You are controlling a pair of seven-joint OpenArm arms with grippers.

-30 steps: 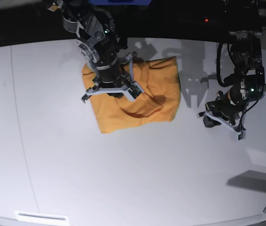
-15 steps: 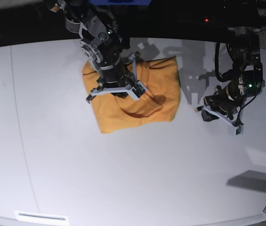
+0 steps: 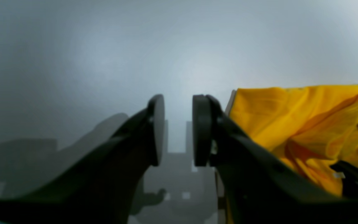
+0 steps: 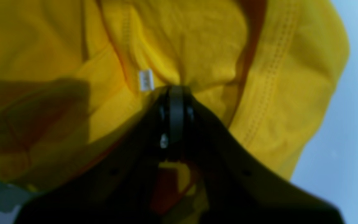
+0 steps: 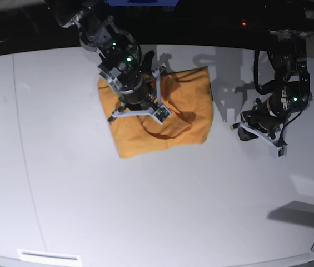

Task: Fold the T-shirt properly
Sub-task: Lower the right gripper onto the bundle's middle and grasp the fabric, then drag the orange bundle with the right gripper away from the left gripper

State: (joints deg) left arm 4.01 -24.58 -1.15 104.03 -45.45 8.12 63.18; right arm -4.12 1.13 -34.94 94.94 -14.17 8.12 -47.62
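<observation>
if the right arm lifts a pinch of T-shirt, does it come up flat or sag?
Likely sags: the T-shirt lies in soft folds and puckers where the right gripper is coming down over it. Probably light. Layers may slide apart, since only one bunched spot would be held.

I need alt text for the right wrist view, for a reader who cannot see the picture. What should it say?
Blurred close-up from the right wrist camera: the right gripper is shut and empty above the orange-yellow T-shirt, which fills most of the frame. A small white label shows beside the fingertips, a stitched hem runs down the right, and pale table shows at the right edge.
</observation>
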